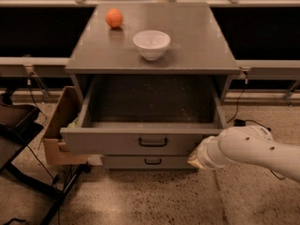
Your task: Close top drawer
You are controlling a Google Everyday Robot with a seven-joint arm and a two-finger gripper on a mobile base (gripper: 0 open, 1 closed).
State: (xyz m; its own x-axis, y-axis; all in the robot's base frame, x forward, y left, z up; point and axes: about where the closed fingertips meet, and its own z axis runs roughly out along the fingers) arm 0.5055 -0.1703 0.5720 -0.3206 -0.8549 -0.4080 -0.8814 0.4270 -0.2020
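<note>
Gripper [195, 159] is sitting low at the end of the white arm [255, 149], which is reaching in from the lower right of the view. Its tip is lying just beside the lower right corner of the drawer front. Whether it is open or shut — cannot tell; whether it is touching the panel, cannot tell either. It is holding nothing that can be seen.

Top drawer [103, 142] is standing pulled well out of the grey cabinet [197, 41], with its floor exposed and nothing large lying on it. The front panel's long axis is running left-right across the view. The closing travel is running at 90 degrees to that, away from the camera and into the cabinet.

Key relation — the panel is lying up and to the left of the gripper, and the black handle [153, 142] is sitting at panel centre, well to the gripper's left. Only 1 arm is working here, so there is no choice of side.

Judgement: a push from the right end is risking skewing the drawer on its runners; pressing nearer the handle is looking safer.

Around it: 1 shorter drawer [150, 161] is showing below, shut. A white bowl [151, 43] and an orange [114, 18] are resting on top of the cabinet. A cardboard box [58, 125] is standing beside the drawer's left wall.
</note>
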